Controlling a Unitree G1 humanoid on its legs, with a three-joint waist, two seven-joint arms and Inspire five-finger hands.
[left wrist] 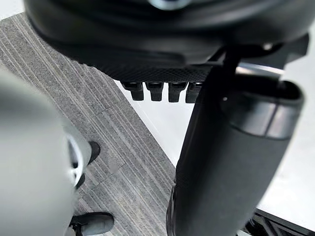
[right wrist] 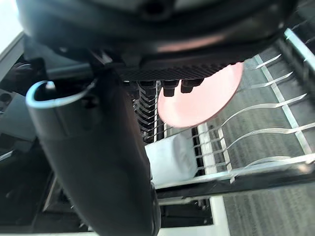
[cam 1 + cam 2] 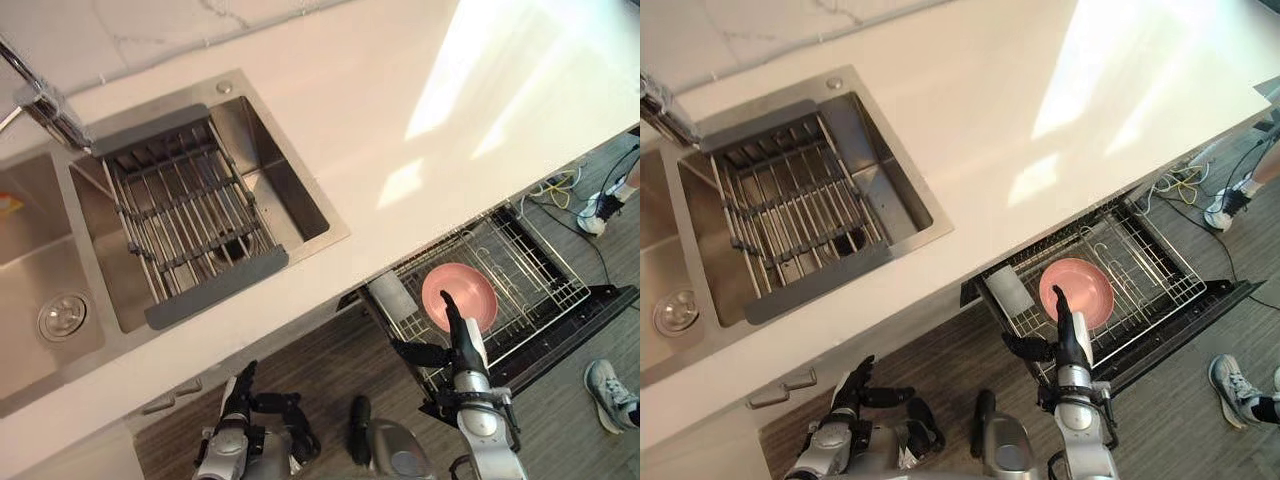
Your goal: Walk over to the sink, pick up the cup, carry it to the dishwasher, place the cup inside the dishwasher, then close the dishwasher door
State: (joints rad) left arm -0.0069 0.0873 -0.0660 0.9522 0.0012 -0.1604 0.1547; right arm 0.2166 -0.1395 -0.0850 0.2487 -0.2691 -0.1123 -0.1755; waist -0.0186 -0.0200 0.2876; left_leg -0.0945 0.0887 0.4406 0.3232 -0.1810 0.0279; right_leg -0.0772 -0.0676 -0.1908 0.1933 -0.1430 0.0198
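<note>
— What's at your left?
— The sink (image 3: pixel 300 190). Below it hangs your left hand (image 3: pixel 238 400), fingers loosely spread, holding nothing.
— And the cup (image 3: pixel 392 293)?
— It lies in the dishwasher rack (image 3: pixel 540 270) beside a pink plate (image 3: pixel 475 285). Your right hand (image 3: pixel 462 345) hovers above, fingers straight.

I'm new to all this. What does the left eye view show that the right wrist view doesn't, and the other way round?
Left eye view: the white counter, the sink with its drain rack, the faucet, the robot's left hand held low and open, and a person's shoes on the floor.
Right wrist view: curved wire tines from very close.
Both: the open right hand over the pulled-out dishwasher rack, the pink plate in it, and a pale cup beside the plate.
</note>
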